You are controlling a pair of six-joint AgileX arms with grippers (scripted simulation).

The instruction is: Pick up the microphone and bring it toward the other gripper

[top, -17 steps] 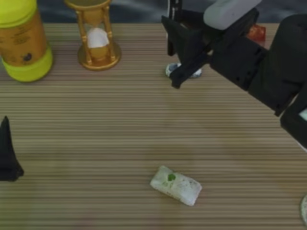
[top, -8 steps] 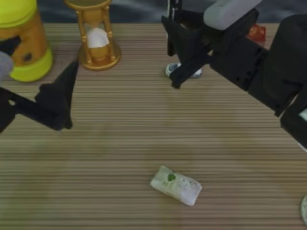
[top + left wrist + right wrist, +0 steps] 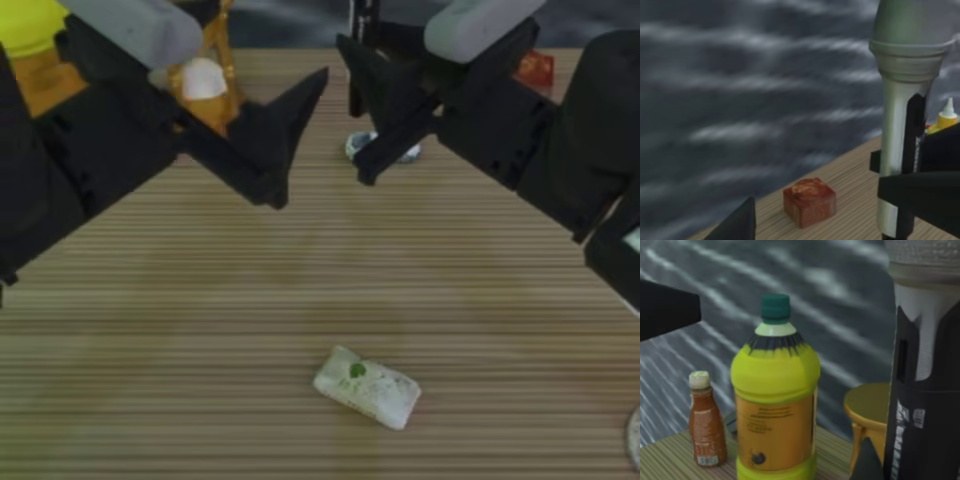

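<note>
The table (image 3: pixel 180 360) is crowded along the upper edge of the top view. My left arm fills the upper left, hiding most of the yellow bottle (image 3: pixel 28 22) and part of the hourglass (image 3: pixel 205 78). The left gripper (image 3: pixel 298 135) has its fingers spread and nothing between them. It points at the right gripper (image 3: pixel 365 115), near it at upper centre, whose fingers are clamped on the upright microphone (image 3: pixel 901 125). From above, the fingers cover the microphone, and the grey patch under them is a separate object on the table. A white bar (image 3: pixel 366 387) lies alone at lower centre. A red cube (image 3: pixel 535 68) sits behind the right arm, and a small brown sauce bottle (image 3: pixel 705 425) stands beside the yellow one.
</note>
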